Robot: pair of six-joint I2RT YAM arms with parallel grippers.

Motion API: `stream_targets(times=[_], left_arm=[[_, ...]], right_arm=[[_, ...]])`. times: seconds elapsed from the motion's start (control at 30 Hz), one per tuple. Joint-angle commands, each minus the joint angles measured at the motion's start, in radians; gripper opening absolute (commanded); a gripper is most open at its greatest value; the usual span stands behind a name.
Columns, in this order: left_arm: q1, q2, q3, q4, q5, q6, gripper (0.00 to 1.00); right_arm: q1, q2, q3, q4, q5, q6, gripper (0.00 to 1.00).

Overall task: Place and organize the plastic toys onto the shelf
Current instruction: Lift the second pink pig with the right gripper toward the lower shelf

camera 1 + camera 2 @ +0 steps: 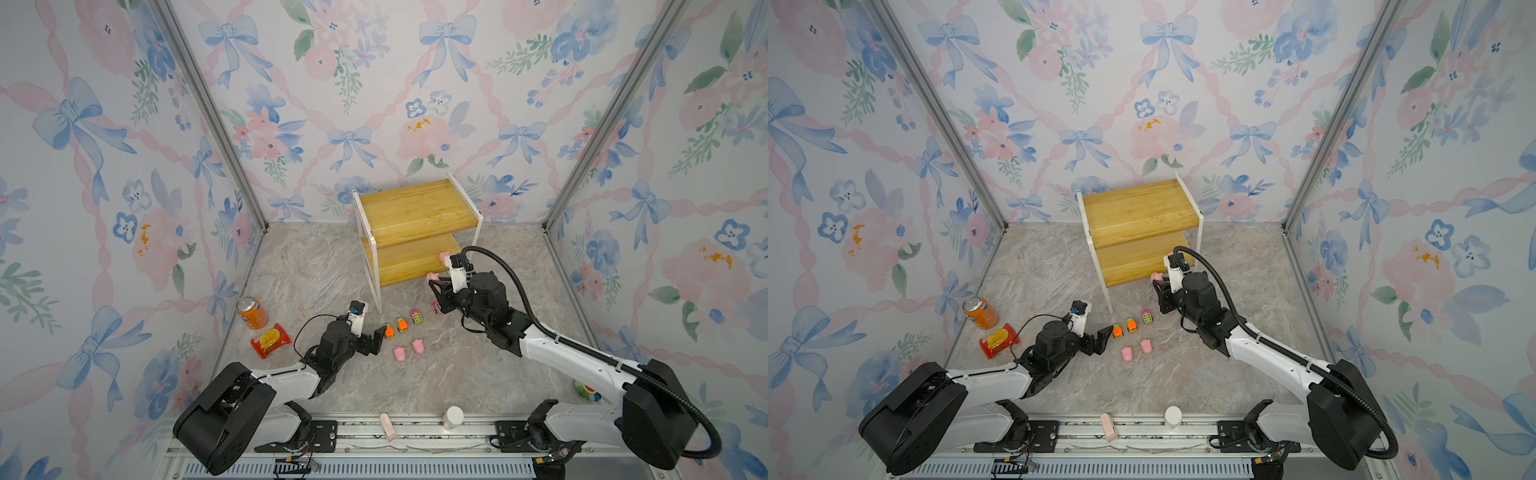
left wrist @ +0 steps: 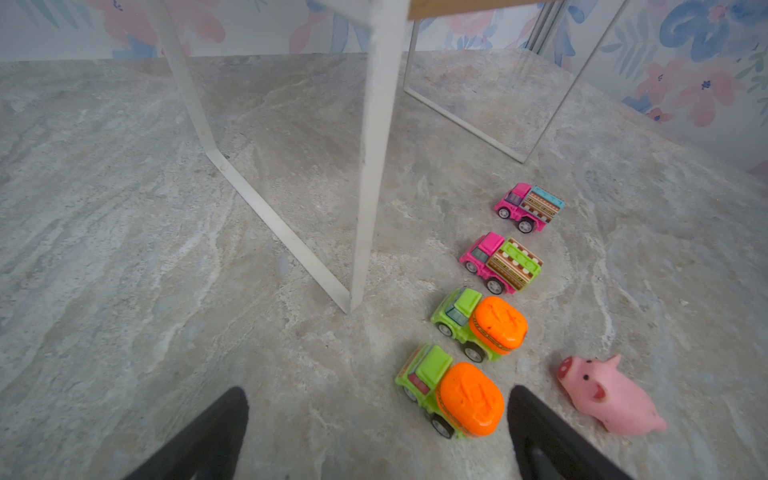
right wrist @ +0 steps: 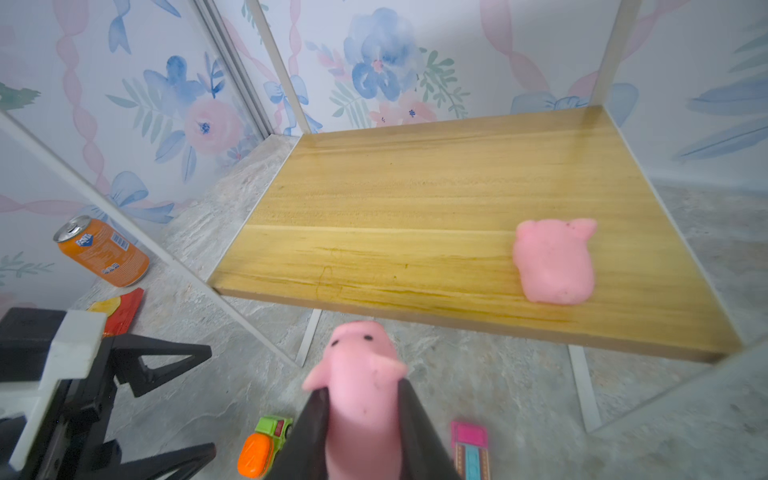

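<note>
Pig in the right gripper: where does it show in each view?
Top view: held pig right of centre, in the right gripper at the lower front edge of the shelf.
Top view: same spot, about mid-width.
Left wrist: absent; the loose pig there lies on the table.
Right wrist: foreground, between the black fingers.
Shared landmark: the shelf's white front leg.

A pink pig (image 1: pixel 433 275) at the shelf (image 1: pixel 415 216).
My right gripper (image 1: pixel 434 282) grips it at the lower board's front edge; my left gripper (image 1: pixel 379 337) sits low, just beside an orange-and-green car (image 1: pixel 389 332) on the marbled floor (image 1: pixel 316 270).
</note>
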Motion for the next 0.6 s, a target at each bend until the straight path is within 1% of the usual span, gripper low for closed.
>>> stream_targets(times=[0.0,0.23,0.57], left_arm=[[0.006,0.007,-0.007,0.003,0.013,-0.009,0.98],[0.006,0.010,-0.007,0.003,0.013,-0.010,0.98],[0.006,0.028,0.002,0.003,0.020,-0.011,0.98]], right_arm=[[-0.013,0.047,0.049,-0.008,0.072,0.015,0.27],[-0.009,0.122,0.103,0.028,0.148,0.074,0.27],[0.030,0.191,0.173,0.039,0.232,0.078,0.27]])
